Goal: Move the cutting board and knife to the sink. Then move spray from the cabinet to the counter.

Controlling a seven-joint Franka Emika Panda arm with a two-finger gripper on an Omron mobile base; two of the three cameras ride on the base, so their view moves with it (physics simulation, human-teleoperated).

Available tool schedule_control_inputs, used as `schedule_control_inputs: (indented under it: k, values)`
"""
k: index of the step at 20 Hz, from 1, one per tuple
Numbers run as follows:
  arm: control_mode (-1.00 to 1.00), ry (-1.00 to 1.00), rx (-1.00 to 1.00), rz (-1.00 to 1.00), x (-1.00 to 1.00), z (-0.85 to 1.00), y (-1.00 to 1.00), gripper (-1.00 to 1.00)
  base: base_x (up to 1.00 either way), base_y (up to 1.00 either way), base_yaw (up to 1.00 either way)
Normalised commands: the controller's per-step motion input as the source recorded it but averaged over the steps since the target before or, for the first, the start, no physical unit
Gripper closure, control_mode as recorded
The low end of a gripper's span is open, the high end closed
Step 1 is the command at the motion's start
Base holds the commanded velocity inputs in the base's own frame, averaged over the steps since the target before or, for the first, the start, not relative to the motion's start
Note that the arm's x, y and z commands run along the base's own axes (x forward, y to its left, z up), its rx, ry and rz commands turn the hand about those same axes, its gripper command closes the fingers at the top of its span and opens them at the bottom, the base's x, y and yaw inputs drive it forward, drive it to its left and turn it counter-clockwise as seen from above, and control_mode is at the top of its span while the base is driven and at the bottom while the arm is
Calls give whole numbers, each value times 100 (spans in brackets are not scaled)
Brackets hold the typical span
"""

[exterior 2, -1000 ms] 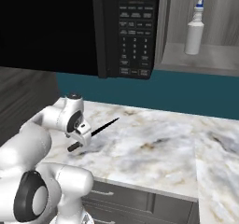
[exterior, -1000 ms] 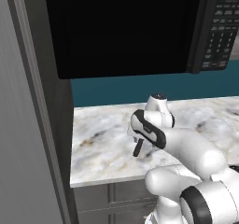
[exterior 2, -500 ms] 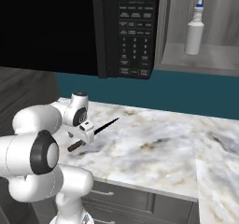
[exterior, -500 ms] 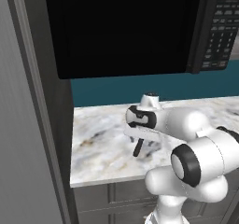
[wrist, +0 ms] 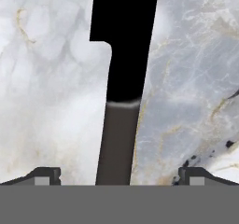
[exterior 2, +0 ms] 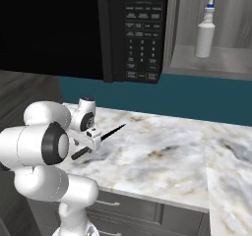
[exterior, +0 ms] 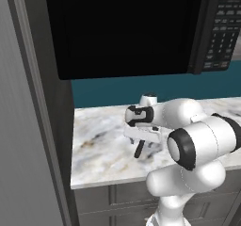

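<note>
Gripper [wrist: 116, 174] jaws wide apart, straddling knife [wrist: 122, 78], nothing clamped. Dark grey handle runs between fingertips [wrist: 45, 175] toward 6 o'clock in hand view, black blade toward 12. Knife lies flat on counter [exterior 2: 167, 156]; contact with fingers possibly none, hard to tell. In right base view, blade tip points to 2 o'clock. Spray [exterior 2: 204, 31] upright in cabinet [exterior 2: 216, 63] at 1 o'clock, right of microwave [exterior 2: 138, 33]. Cutting board, sink unseen.
</note>
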Motion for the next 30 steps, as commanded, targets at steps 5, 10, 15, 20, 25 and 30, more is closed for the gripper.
schedule_control_inputs:
  k: [5, 10, 15, 20, 25, 30]
  values:
    - [-100, -1, 0, 0, -15, -19, 2, -100, 0, 0, 0]
    - [-100, -1, 0, 0, -10, -15, 0, -100, 0, 0, 0]
    - [-100, -1, 0, 0, -1, -16, 0, -100, 0, 0, 0]
    - [-100, -2, 0, 0, 0, -11, 0, -100, 0, 0, 0]
    - [-100, -1, 0, 0, 0, -8, 0, -100, 0, 0, 0]
    - [-100, -3, 0, 0, -1, -8, 0, -100, 0, 0, 0]
